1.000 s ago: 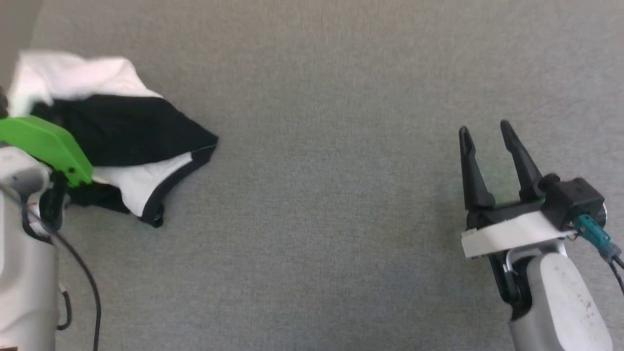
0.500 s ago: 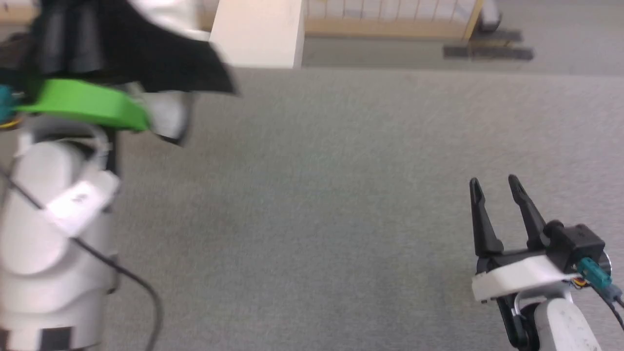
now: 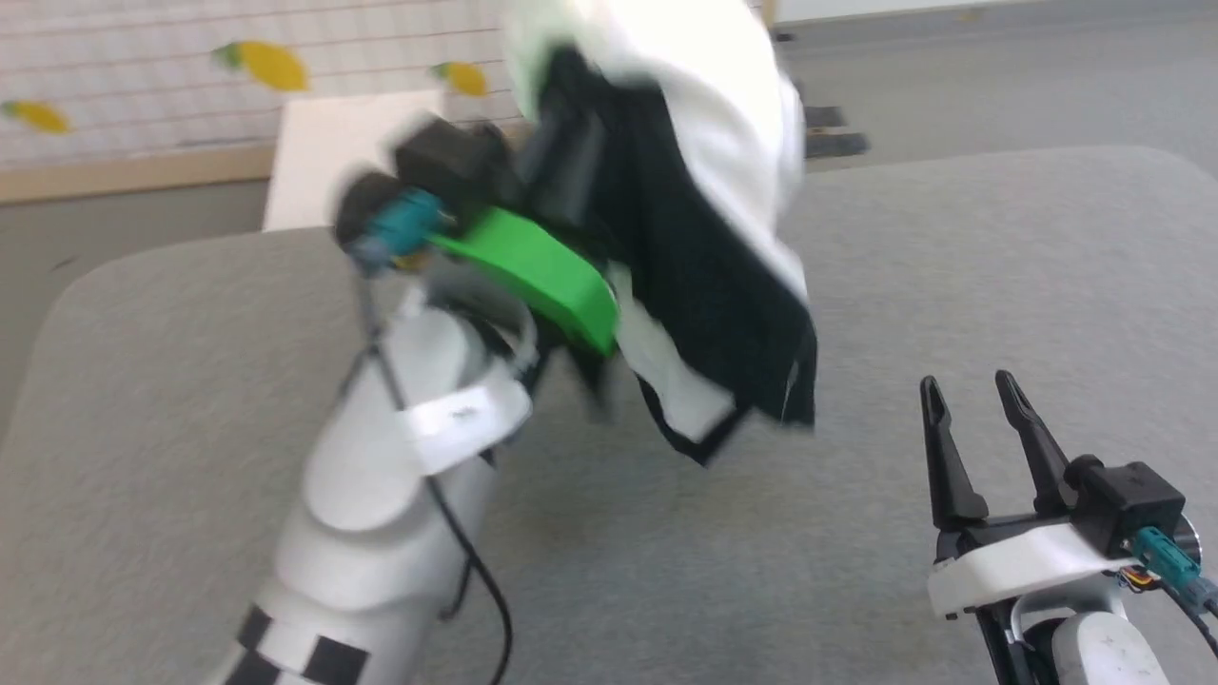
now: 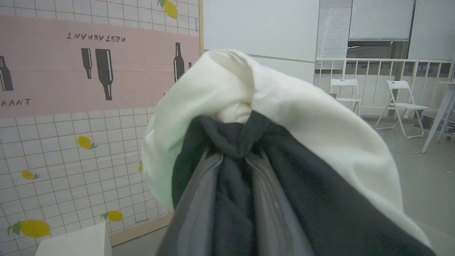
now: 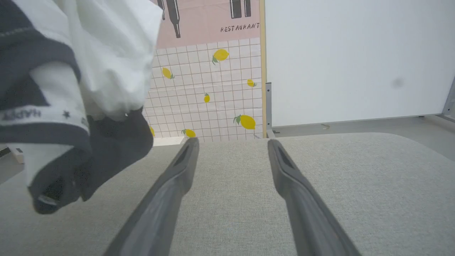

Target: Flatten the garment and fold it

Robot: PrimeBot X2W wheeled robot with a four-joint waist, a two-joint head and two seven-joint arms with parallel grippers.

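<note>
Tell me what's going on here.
The robot's left gripper is clamped on a soft white shirt with black sleeves and trim, holding it bunched up in the air above the grey fabric-covered table. The right gripper hovers open and empty, low over the table's right side. The shirt is not yet flattened or folded.

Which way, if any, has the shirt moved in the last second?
Yes, up: the shirt lay on the grey table; now it hangs above it from the left tool.
</note>
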